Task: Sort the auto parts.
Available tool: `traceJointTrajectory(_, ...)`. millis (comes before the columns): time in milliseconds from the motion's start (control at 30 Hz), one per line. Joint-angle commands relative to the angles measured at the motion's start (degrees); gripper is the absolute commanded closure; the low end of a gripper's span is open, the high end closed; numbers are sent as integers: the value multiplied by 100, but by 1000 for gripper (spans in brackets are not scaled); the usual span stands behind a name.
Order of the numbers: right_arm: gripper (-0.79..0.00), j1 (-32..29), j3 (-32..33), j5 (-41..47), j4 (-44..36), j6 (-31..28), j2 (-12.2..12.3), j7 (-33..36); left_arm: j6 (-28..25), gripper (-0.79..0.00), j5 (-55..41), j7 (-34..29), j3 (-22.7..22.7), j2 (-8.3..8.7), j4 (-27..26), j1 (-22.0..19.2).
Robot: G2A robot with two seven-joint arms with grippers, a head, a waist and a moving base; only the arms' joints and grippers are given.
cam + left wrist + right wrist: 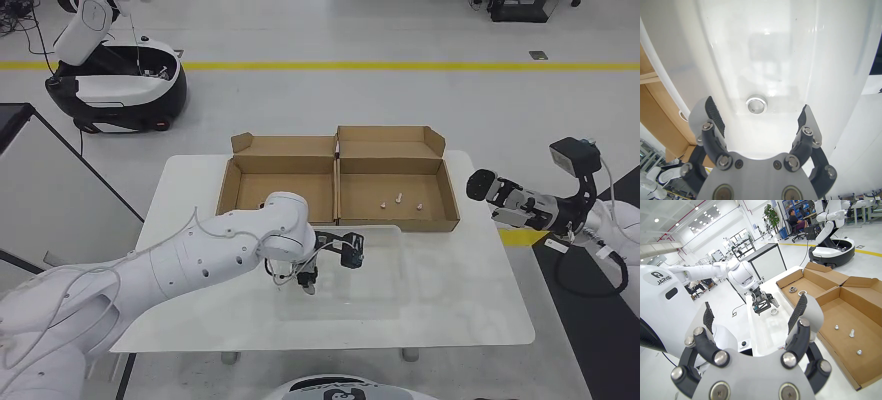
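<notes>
1. The left tool (757, 103) hangs released, jaws spread wide, just above a metal ring (774, 311) lying flat in the white tray (370, 290) on the surface (470, 290), lined up to straddle it
2. The left box (806, 283) holds a flange (792, 289) and a second ring (802, 292), and the right box (838, 313) holds three bolts (851, 332), so this ring likely belongs in the left one
3. The right tool (756, 301) is released and empty, held beyond the surface's edge, probably to leave room

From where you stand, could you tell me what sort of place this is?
Probably a robotics lab or test hall: a second wheeled robot parked on the floor, a yellow floor line, and a table with cardboard boxes holding bolts.
</notes>
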Motion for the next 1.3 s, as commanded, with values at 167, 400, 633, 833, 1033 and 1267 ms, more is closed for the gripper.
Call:
traceJointTrajectory(167,-785,0,0,0,0,0,0,0,147,-566,-71,-144,0,-46,51,32)
traceJointTrajectory(400,-785,0,0,0,0,0,0,0,275,-391,-64,-273,0,-74,72,55)
traceJointTrajectory(633,-785,0,0,0,0,0,0,0,463,-388,169,-462,0,-113,111,129)
traceJointTrajectory(833,-785,0,0,0,0,0,0,0,587,-388,306,-586,0,-167,193,145)
traceJointTrajectory(1033,-785,0,0,0,0,0,0,0,620,-363,567,-620,0,-254,320,208)
traceJointTrajectory(1267,-785,0,0,0,0,0,0,0,600,-332,804,-600,0,-382,538,308)
